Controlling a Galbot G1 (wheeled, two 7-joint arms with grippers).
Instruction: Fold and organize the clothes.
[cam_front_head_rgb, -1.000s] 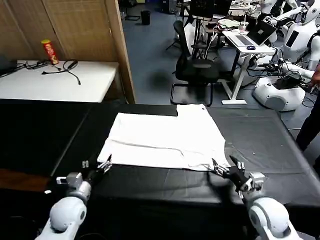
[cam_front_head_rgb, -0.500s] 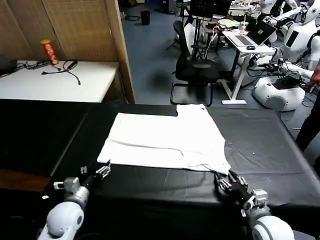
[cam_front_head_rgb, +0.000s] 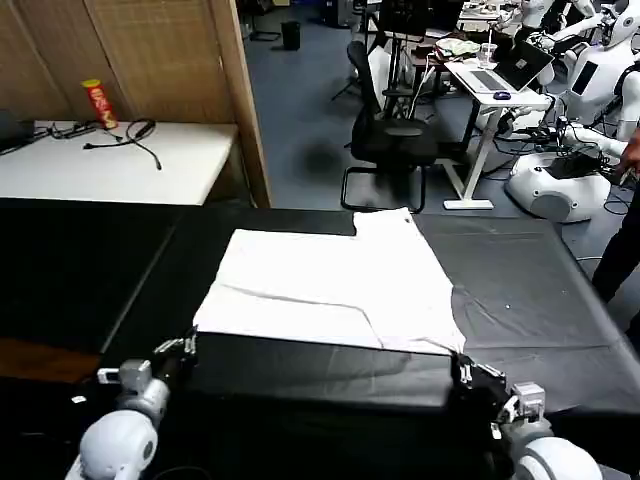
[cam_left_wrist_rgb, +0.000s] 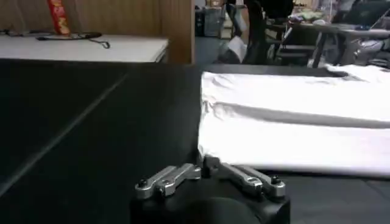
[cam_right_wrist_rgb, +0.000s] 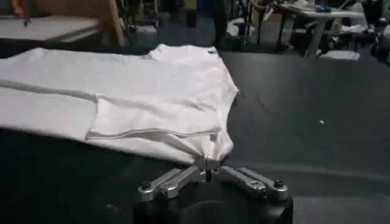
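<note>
Your left gripper (cam_front_head_rgb: 186, 345) is pinched onto the near left corner of the T-shirt (cam_front_head_rgb: 330, 285). The shirt lies flat mid-table, long axis running side to side, straight ahead of both arms. Your right gripper (cam_front_head_rgb: 463, 368) has the near right corner nipped too, so each arm owns its own corner for pulling the shirt nearer next.

white t-shirt (cam_front_head_rgb: 330, 285) | folded flat | on black table (cam_front_head_rgb: 520, 290)
</note>
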